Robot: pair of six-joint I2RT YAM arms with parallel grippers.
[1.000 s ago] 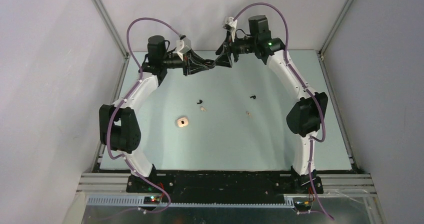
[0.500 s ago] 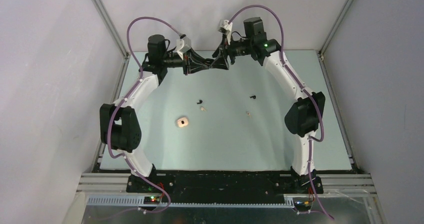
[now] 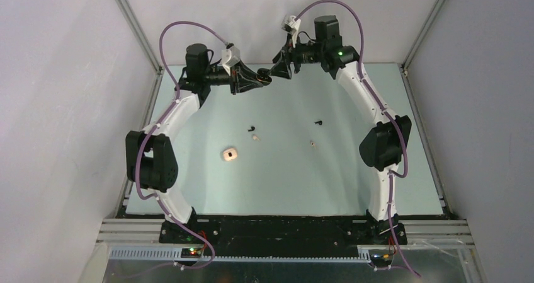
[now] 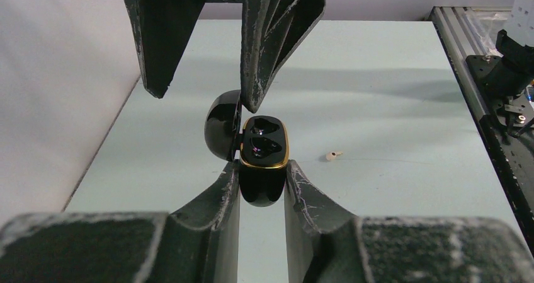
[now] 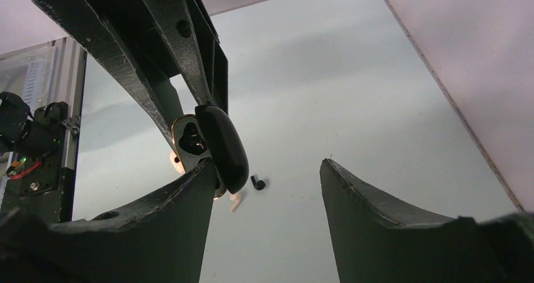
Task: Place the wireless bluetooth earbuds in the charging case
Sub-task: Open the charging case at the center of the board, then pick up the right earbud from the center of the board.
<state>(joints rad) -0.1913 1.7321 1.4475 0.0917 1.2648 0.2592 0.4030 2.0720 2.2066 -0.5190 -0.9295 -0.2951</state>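
My left gripper (image 3: 263, 77) is shut on a black charging case (image 4: 263, 163) with a gold rim, held above the table's far side. Its lid (image 4: 222, 125) stands open and both wells look empty. My right gripper (image 3: 281, 69) faces it, open, and one finger (image 5: 182, 207) rests against the lid (image 5: 223, 147). On the table lie a black earbud (image 3: 252, 129) beside a cream earbud (image 3: 255, 138), and further right another black earbud (image 3: 318, 122) and another cream earbud (image 3: 312, 144). The right wrist view shows a black bud (image 5: 257, 183) and a cream bud (image 5: 235, 201).
A small cream case (image 3: 230, 154) lies closed on the pale green table, left of centre. Grey walls and aluminium rails (image 3: 415, 100) close in the table. The right arm's base (image 4: 510, 75) shows at the table edge in the left wrist view.
The right gripper moved in against the left gripper's tip, then drew back up and to the right a little. The left arm and the earbuds have not moved.
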